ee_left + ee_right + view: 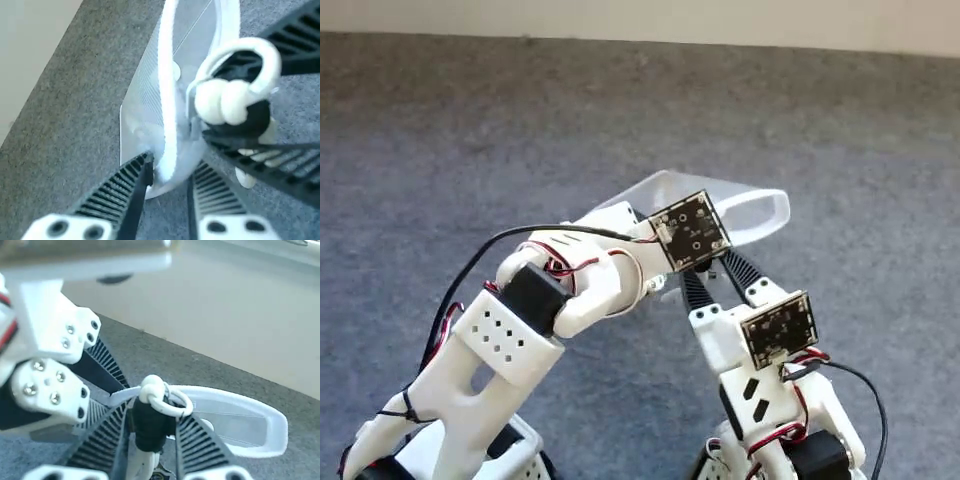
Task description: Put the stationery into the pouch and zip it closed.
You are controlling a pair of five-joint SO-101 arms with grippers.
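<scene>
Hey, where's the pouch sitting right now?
In the high view the pouch is held up mid-table above the grey carpet, where both arms meet; the left gripper clamps its end and the right gripper holds its zipper pull.

Pouch (760, 212) near end hidden (behind left arm (610, 270)).

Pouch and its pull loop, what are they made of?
The pouch looks like clear, see-through plastic, with a fine mesh pattern on its side and a white, cloth-like zip edge. The pull loop looks like smooth, rounded white cord, maybe rubbery; it is hard to be sure.
</scene>
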